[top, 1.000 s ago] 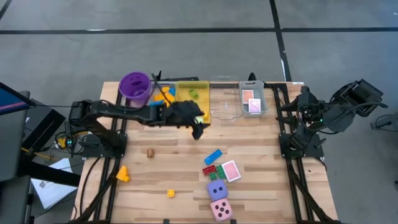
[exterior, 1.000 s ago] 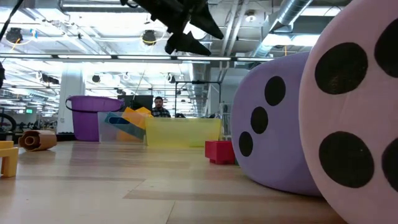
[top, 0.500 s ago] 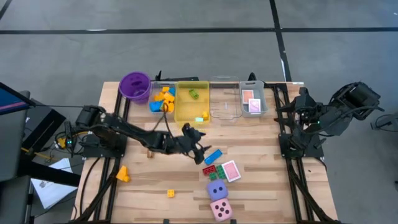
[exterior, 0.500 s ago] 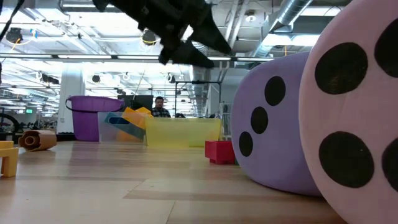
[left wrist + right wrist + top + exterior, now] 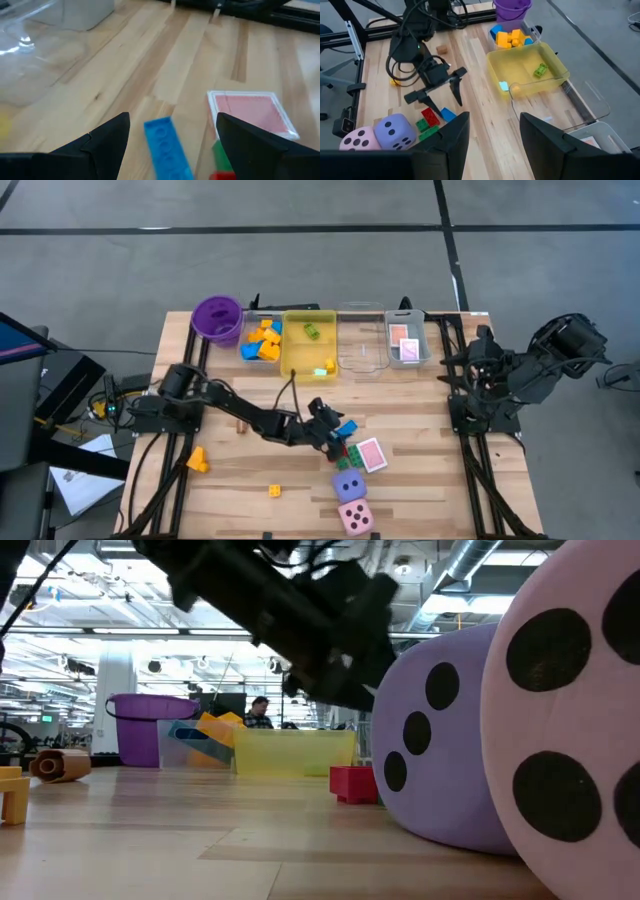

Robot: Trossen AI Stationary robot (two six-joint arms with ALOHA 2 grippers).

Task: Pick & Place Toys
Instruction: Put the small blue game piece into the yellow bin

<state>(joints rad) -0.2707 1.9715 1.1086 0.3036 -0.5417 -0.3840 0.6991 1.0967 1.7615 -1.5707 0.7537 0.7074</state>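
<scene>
Nearest us on the table (image 5: 250,480), the pink die (image 5: 356,517) sits at the front edge. The purple die (image 5: 349,485) is just behind it, and the two touch or nearly touch. Off to the left lies a small yellow brick (image 5: 274,491). Farther left, near the table's side, we see an orange brick (image 5: 197,459).

Just behind the purple die we find a red brick (image 5: 337,452) and green bricks (image 5: 354,457) bunched together. A pink-backed card (image 5: 371,454) lies beside them on the right.

The left gripper (image 5: 172,117) hangs low over this cluster, its arm stretched across the table from the left. Its fingers stand wide apart and hold nothing. In the left wrist view, a blue brick (image 5: 167,147) lies flat on the wood between them, touched by neither finger. The card is just beyond the right-hand finger in that view. A brown roll (image 5: 241,425) lies on the wood to the left, beside the arm.

Along the far edge the containers stand in a row. On the left is the purple cup (image 5: 217,317). Next comes a clear tray (image 5: 248,320) holding orange and blue bricks (image 5: 262,340). Then comes the yellow tray (image 5: 290,345), with a green brick (image 5: 312,331) inside. Beyond it are a second clear tray (image 5: 361,350) and a card tray (image 5: 425,345) with cards (image 5: 404,340) in it.

The right gripper (image 5: 494,117) waits folded back off the table's right side. Its fingers are a little apart, with nothing between them.
</scene>
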